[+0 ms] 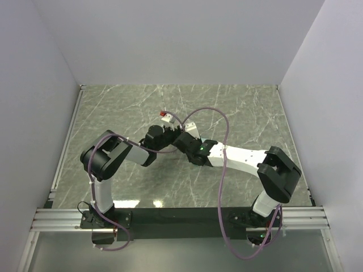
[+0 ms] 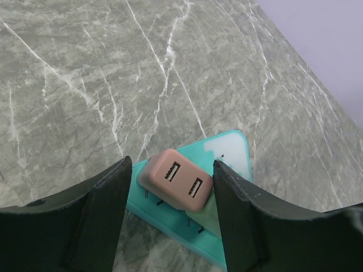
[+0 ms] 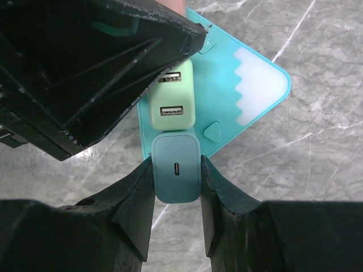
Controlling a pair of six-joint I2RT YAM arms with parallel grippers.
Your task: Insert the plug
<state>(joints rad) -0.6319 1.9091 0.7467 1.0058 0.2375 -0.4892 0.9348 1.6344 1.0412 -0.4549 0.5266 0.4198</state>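
Only right fingers (image 3: 176, 195) clenched on unlabelled teal plug (image 3: 176, 168); left fingers (image 2: 170, 192) spread around pink charger (image 2: 176, 179).

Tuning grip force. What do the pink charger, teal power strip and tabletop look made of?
Pink charger: moulded plastic, matte; rounded edges, no glare. Teal power strip: plastic, smooth, with a translucent whitish end. Tabletop: grey-green with white veins like marble, faint sheen; stone or printed laminate, cannot tell.

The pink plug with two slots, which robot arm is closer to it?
Left. The left end effector straddles the pink plug, one finger on each side. The right end effector is clamped on the blue plug instead, further along the teal power strip.
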